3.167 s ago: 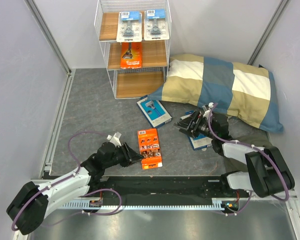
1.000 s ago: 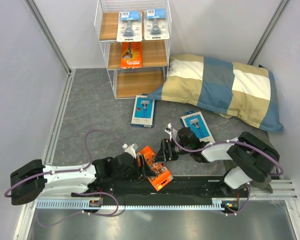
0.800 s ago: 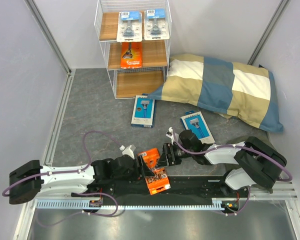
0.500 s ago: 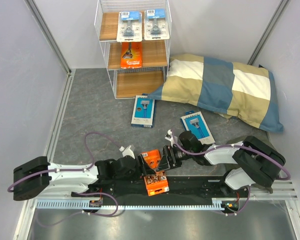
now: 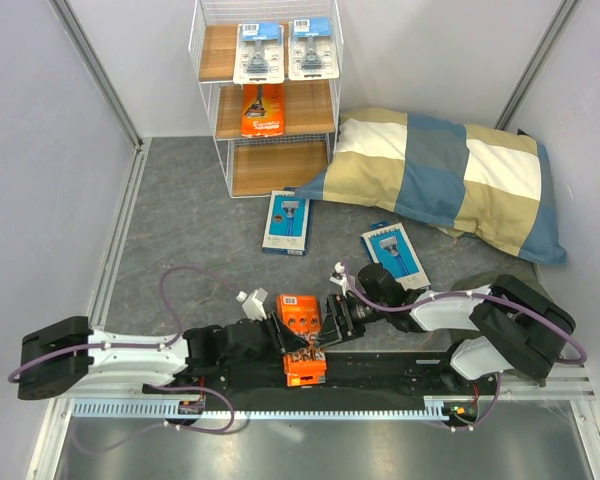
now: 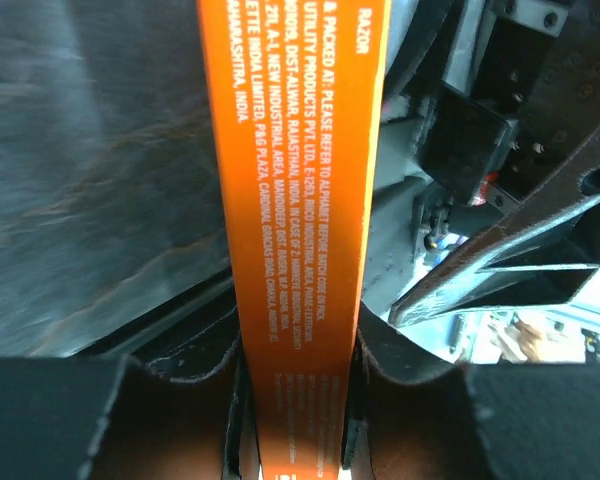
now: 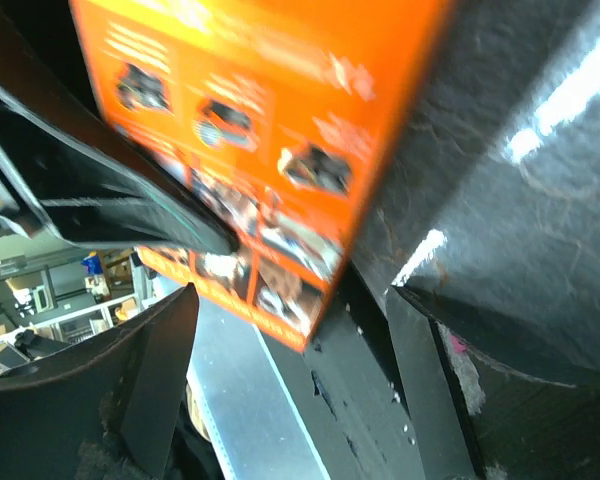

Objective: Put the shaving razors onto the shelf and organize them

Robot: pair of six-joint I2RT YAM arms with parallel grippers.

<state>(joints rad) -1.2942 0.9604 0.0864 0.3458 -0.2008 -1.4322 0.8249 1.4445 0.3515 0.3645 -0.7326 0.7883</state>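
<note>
Razor packs (image 5: 286,222): six, three on shelf (image 5: 275,168)

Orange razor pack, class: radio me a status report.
Left hand clamped on orange razor pack. Right hand open alongside. Two blue boxes on floor before shelf.

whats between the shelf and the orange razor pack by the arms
A blue razor box lies flat on the grey mat between the shelf and the orange razor pack; the top external view shows it.
</note>
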